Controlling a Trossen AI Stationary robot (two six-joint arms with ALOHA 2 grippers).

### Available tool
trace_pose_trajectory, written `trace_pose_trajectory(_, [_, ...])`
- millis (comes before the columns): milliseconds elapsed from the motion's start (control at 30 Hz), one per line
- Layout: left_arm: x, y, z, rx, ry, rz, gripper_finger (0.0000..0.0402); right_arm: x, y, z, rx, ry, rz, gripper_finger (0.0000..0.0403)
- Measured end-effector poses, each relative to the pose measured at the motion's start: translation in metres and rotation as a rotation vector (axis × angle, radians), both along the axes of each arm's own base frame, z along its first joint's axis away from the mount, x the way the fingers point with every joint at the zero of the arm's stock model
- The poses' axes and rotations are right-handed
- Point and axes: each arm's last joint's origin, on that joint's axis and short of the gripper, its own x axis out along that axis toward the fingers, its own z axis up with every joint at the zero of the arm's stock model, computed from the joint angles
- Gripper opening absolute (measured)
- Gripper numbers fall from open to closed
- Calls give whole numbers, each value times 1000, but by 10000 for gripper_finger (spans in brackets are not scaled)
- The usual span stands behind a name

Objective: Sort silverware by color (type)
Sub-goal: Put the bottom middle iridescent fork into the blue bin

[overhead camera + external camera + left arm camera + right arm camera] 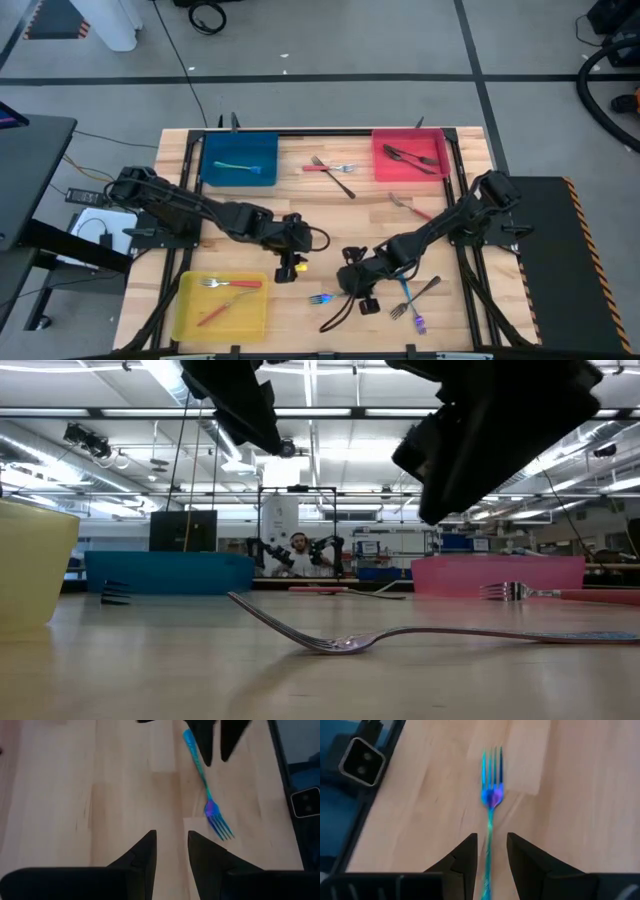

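Silverware sorting, one rainbow fork (490, 795) flat on tabletop (300, 200) near 6 o'clock. Right gripper (490, 851) open astride its handle. Left gripper (171, 849) open alongside. Risk: slim handle slipping free, fingers scraping wood.

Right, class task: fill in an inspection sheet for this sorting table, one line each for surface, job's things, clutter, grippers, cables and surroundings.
Surface: pale wooden table in a black frame.
Job's things: iridescent blue-teal fork loose near the front edge; another one in the blue square tray; dark forks in the red square tray; red-handled forks in the yellow square tray; more forks loose mid-table.
Clutter: nothing seen.
Grippers: right gripper open, straddling the loose iridescent fork's handle; left gripper open over bare wood, empty.
Cables: black cable on the floor beyond the table.
Surroundings: grey floor; a person stands at the far end of the room.
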Motion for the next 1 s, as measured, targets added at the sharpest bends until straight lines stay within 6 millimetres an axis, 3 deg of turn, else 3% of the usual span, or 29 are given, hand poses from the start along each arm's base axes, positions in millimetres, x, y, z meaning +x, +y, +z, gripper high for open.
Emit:
trace_pose_trajectory(267, [2, 7, 0, -28, 8, 58, 110, 8, 2, -3, -59, -93, 4, 114])
trace_pose_trajectory(533, [3, 7, 1, -76, 8, 114, 110, 11, 15, -33, -83, -52, 31, 114])
trace_pose_trajectory(1000, [6, 5, 4, -120, -29, 144, 110, 8, 26, -56, -160, -33, 37, 113])
